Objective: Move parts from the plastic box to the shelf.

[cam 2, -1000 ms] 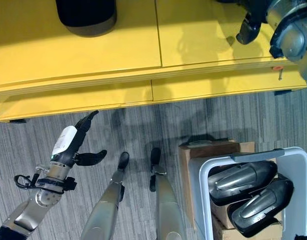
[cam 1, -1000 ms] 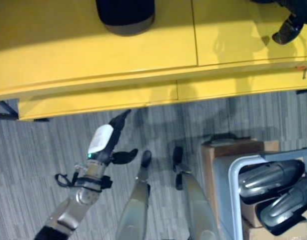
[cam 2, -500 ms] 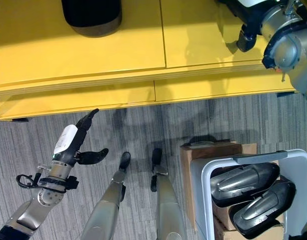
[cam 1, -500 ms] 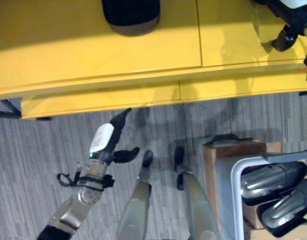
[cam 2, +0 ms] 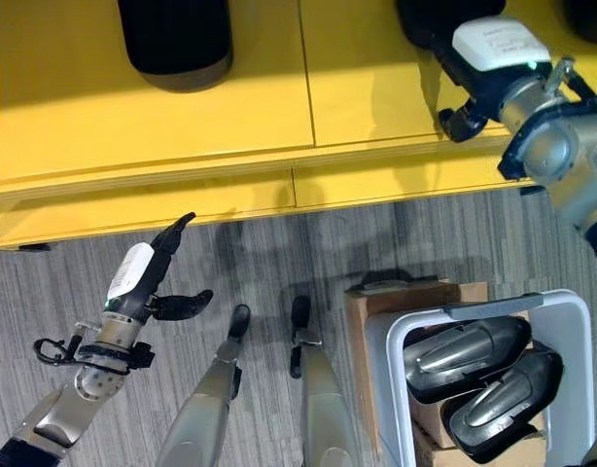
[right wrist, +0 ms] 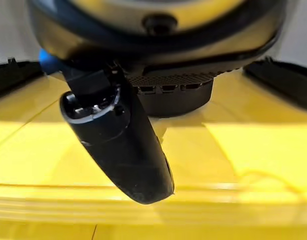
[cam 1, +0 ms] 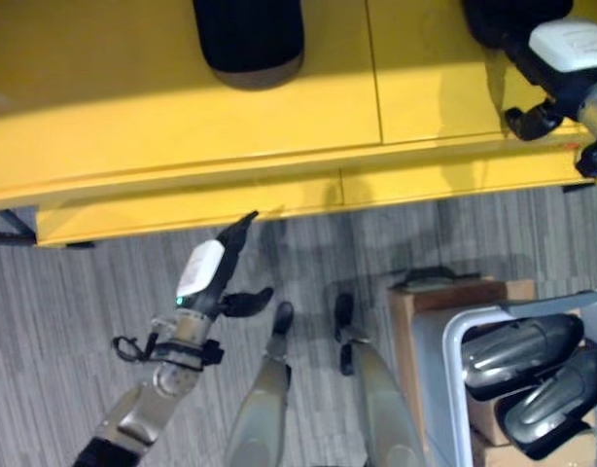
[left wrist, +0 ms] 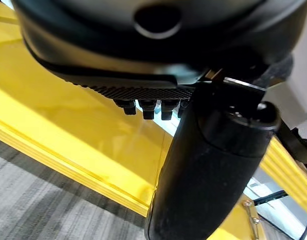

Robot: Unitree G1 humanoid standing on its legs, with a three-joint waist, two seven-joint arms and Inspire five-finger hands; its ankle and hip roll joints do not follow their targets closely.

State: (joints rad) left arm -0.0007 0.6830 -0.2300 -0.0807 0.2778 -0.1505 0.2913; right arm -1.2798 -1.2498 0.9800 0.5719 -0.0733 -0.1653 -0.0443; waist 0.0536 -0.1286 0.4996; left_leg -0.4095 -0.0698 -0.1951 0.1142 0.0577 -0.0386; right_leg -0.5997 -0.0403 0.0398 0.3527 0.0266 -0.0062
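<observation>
The yellow shelf [cam 2: 260,97] runs across the top of the eye views. One dark part [cam 2: 174,39] stands on it at the left, and another dark part [cam 2: 439,19] stands further right. My right hand [cam 2: 493,49] is over the shelf just in front of that second part, open, thumb [right wrist: 118,145] out; the part [right wrist: 176,102] shows just past its fingers. At the lower right, the pale plastic box [cam 2: 474,309] holds two dark silvery parts [cam 2: 464,355] [cam 2: 503,404]. My left hand [cam 2: 133,277] hangs open over the floor near the shelf's front edge, holding nothing.
The plastic box rests on a brown cardboard box [cam 2: 396,297]. Grey striped carpet [cam 2: 279,253] lies between the shelf and the box. Another dark object [cam 2: 585,15] sits at the shelf's far right.
My right hand has drawn back toward the shelf's front edge, and a dark part now shows behind it. The left hand has stayed where it was.
</observation>
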